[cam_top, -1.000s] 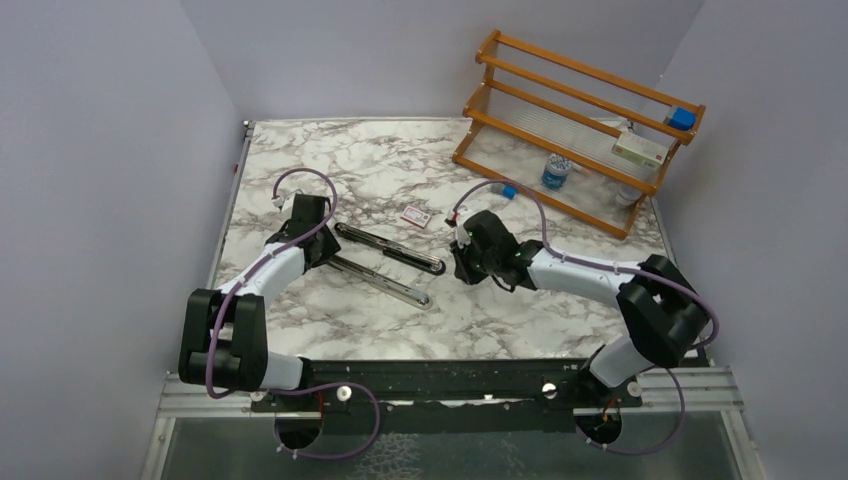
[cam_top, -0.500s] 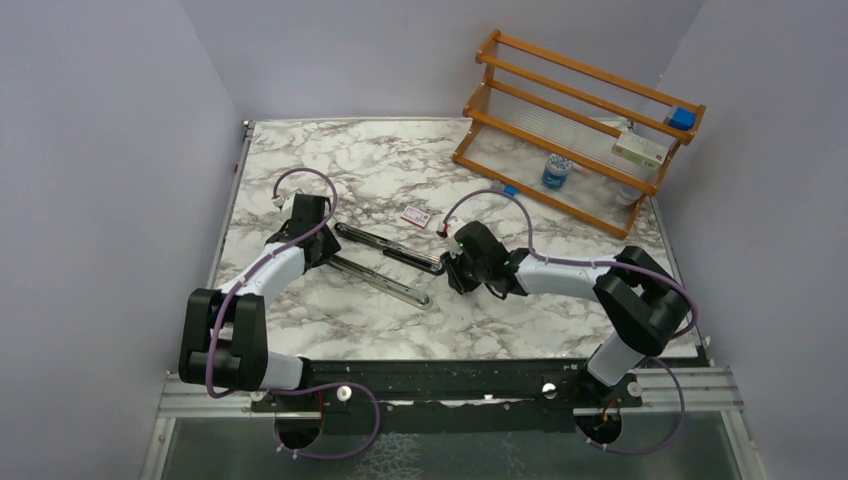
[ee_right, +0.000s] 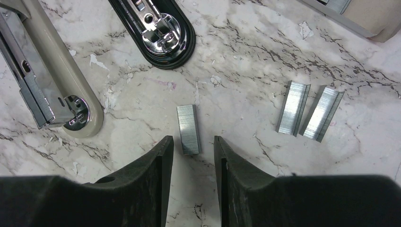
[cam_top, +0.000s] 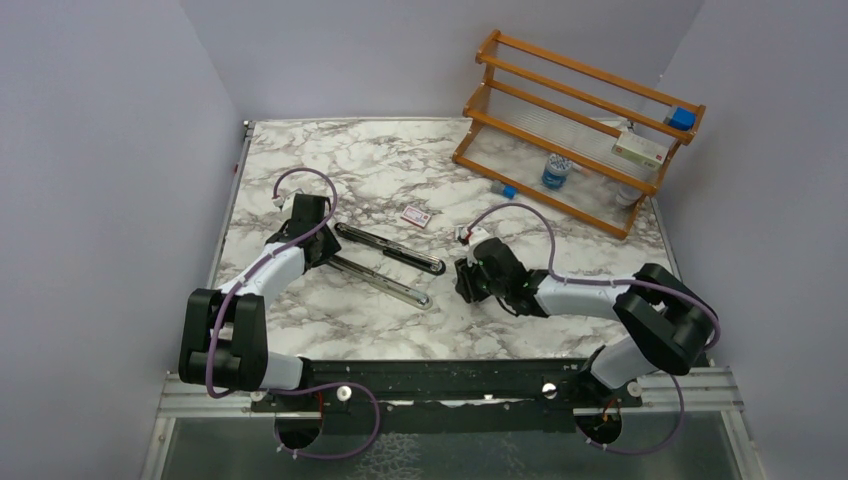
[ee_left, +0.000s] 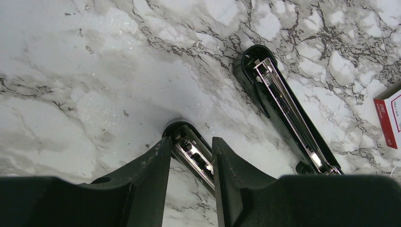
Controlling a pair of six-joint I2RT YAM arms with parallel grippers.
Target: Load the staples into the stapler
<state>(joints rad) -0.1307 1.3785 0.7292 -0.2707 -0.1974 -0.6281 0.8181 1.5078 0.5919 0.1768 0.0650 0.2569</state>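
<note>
Right wrist camera: the right gripper (ee_right: 193, 140), fingers parted, hovers over one loose staple strip (ee_right: 189, 128) on the marble table (ee_right: 236, 71), two more nearby. Left gripper (ee_left: 190, 143) hovers over the stapler (cam_top: 385, 262), splayed open left of centre. Loading, apparently, is not yet begun.

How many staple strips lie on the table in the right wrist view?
3. One strip lies at the tips of the right gripper; two more lie side by side, further right. Others may be hidden.
</note>
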